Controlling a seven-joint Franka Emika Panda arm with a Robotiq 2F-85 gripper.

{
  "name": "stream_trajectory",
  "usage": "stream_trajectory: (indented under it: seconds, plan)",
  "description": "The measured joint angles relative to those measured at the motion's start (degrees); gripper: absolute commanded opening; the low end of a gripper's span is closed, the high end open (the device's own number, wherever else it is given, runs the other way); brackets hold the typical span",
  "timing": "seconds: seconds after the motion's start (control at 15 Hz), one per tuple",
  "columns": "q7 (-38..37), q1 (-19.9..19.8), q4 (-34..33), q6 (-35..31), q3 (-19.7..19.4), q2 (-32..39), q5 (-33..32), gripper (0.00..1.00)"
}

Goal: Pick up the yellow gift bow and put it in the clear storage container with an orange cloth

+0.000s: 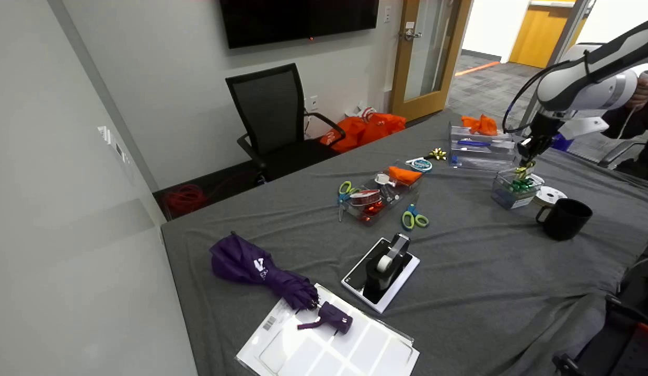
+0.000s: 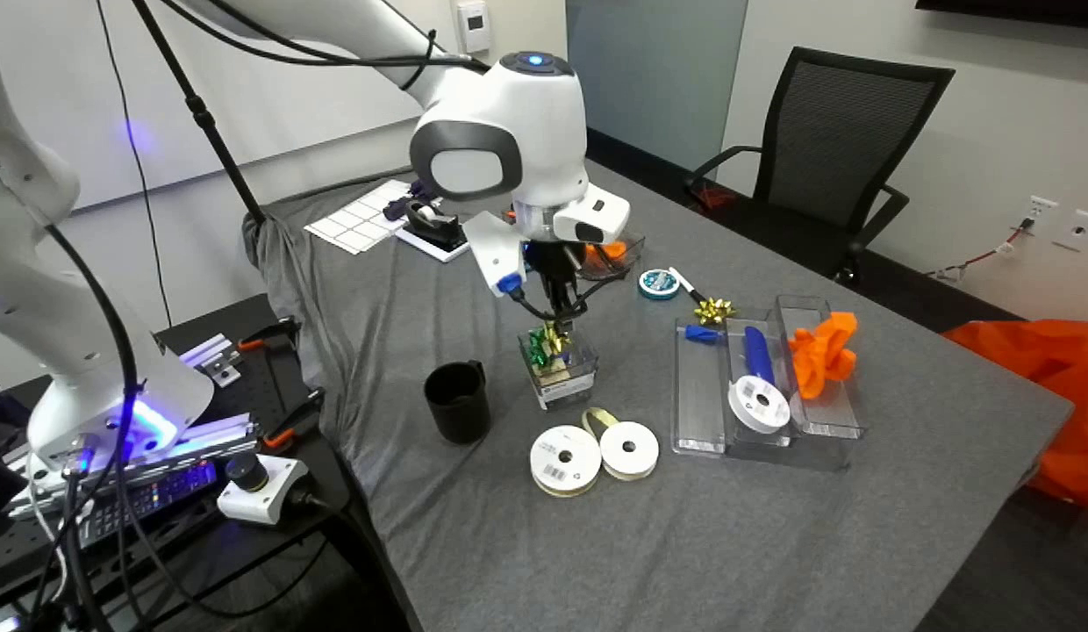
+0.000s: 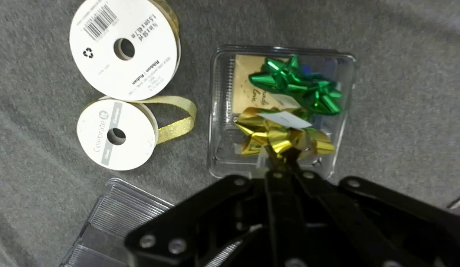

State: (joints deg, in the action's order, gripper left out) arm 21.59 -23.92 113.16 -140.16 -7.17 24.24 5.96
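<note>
My gripper (image 3: 283,159) is shut on a yellow-gold gift bow (image 3: 276,139), pinching its loops. The bow is over a small clear box (image 3: 350,59) holding a green bow (image 3: 289,79) and a tan card; its exact height over the rim is hard to tell. In both exterior views the held bow (image 1: 523,170) (image 2: 557,339) is below the fingertips. A clear container with compartments (image 2: 700,412) (image 1: 481,163) has an orange cloth (image 2: 822,355) (image 1: 479,125) in one compartment. Another clear container (image 1: 415,193) mid-table also holds an orange cloth (image 1: 405,175). A second gold bow (image 1: 437,153) (image 2: 714,310) lies on the table.
White ribbon spools (image 2: 565,460) (image 3: 124,48) lie beside the small box. A black mug (image 2: 458,402) (image 1: 564,219) stands close by. A white spool (image 2: 759,404) and blue items lie in the compartment container. Scissors (image 1: 414,218), a tape dispenser (image 1: 386,266) and a purple umbrella (image 1: 261,271) are farther off.
</note>
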Motion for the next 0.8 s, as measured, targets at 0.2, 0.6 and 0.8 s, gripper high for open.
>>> stream_trajectory:
  seconds: [0.2, 0.6, 0.8]
  plan:
    - [0.34, 0.17, 0.09, 4.92, 0.1, -4.46, 1.39, 0.0]
    - [2.39, 1.23, 0.22, 7.19, 1.31, -10.93, 17.13, 0.0]
    - [3.51, 2.83, 0.37, 2.26, 2.31, -11.42, 26.39, 0.0]
